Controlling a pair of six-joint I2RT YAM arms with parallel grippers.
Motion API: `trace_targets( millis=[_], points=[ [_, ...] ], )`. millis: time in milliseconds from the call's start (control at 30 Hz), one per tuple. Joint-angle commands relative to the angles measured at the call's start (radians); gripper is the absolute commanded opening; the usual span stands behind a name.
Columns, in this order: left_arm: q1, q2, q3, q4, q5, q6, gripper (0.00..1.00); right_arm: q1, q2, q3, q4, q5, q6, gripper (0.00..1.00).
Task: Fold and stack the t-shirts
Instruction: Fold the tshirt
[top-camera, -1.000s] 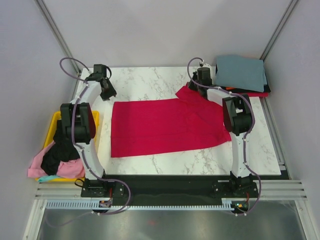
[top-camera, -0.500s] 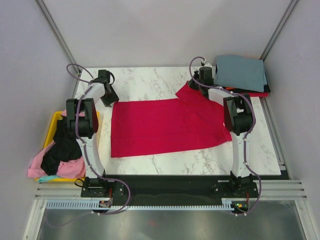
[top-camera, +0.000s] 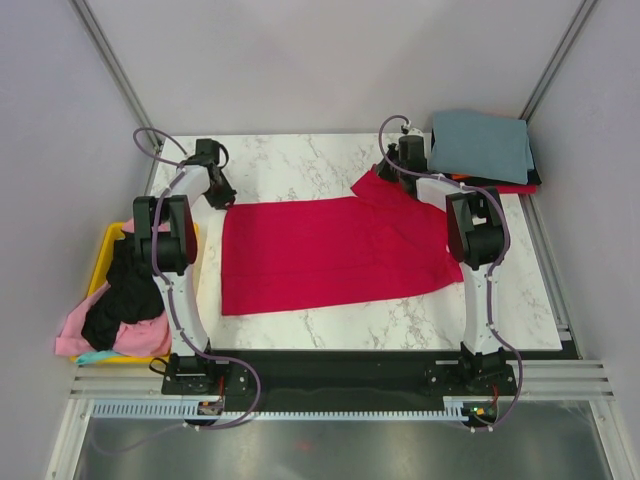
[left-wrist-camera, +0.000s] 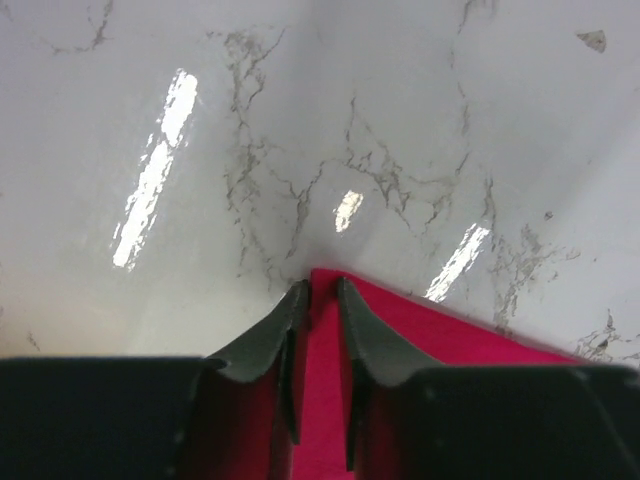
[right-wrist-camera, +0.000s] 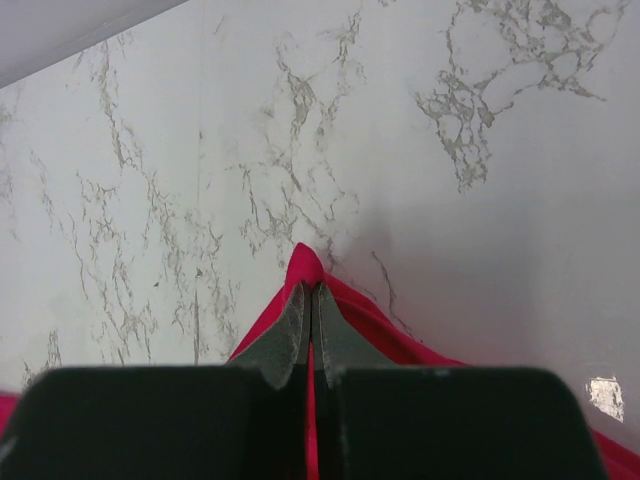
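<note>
Readying a fold, the crimson t-shirt (top-camera: 320, 255) is pinched at one corner by the right gripper (right-wrist-camera: 310, 298), the other straddled by the left gripper (left-wrist-camera: 321, 293), narrowly parted.

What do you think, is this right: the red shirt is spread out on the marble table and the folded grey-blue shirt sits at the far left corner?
No. The folded grey-blue shirt sits at the far right corner, not the left; the top view shows it. The red shirt is spread out on the marble table, as you said.
</note>
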Motion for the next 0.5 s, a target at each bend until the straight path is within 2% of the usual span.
trace_targets(
  millis=[0, 67, 133, 167, 300, 467],
  points=[
    [-0.004, 0.039, 0.028, 0.063, 0.049, 0.019, 0.22, -0.004, 0.006, 0.032, 0.037, -0.031, 0.0, 0.0],
    [-0.005, 0.045, 0.032, 0.072, 0.06, 0.032, 0.18, -0.007, 0.008, 0.034, 0.036, -0.042, -0.01, 0.0],
    [-0.004, 0.047, 0.035, 0.08, 0.065, 0.038, 0.1, -0.013, 0.009, 0.032, 0.037, -0.062, -0.023, 0.0],
    [-0.005, 0.045, 0.034, 0.083, 0.069, 0.04, 0.03, -0.018, 0.006, 0.031, 0.044, -0.071, -0.021, 0.0],
    [-0.002, 0.0, 0.019, 0.081, 0.079, 0.04, 0.02, -0.038, -0.029, 0.018, 0.073, -0.108, -0.026, 0.0],
    [-0.004, -0.106, -0.037, 0.081, 0.086, 0.042, 0.02, -0.045, -0.168, -0.072, 0.076, -0.14, -0.081, 0.0]
  ],
)
